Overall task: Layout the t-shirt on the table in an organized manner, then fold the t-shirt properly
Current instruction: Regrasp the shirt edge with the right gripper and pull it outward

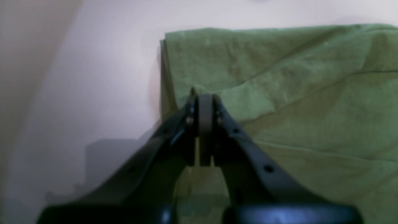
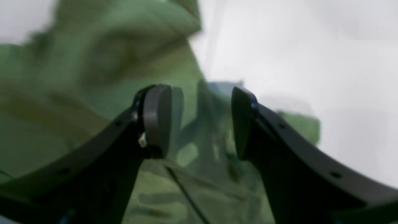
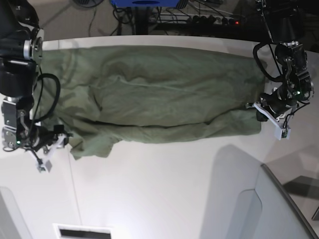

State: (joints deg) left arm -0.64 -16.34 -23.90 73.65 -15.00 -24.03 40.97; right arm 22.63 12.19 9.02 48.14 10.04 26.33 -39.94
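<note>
**Now: shirt spread wide, one claw pinched tight, the other gaping**

Below me the t-shirt [image 3: 154, 99] lies stretched across the table [image 3: 164, 194] as a long olive band, folded over on itself lengthwise, with soft creases running along it and a lumpy sleeve bulge at the end by my right arm.

My left gripper [image 1: 205, 102] has its jaws pressed together with no gap between the pads. From the left wrist view the tips sit at the shirt's folded edge, green cloth spreading ahead and off to one side of them, bare white tabletop on the other — a sliver of fabric seems to peek up beside the tips, but the picture is too soft for me to say whether cloth is actually caught between the pads. From the base view this gripper [image 3: 264, 110] sits right at the shirt's end, touching or just beside the corner.

My right gripper [image 2: 201, 119] stands with its jaws apart, a clear gap between the two dark pads. Through that gap I see rumpled green fabric lying below, blurred; nothing is clamped between the pads. From the base view it [image 3: 59, 140] hovers at the shirt's opposite end, just beside the bunched corner
</note>
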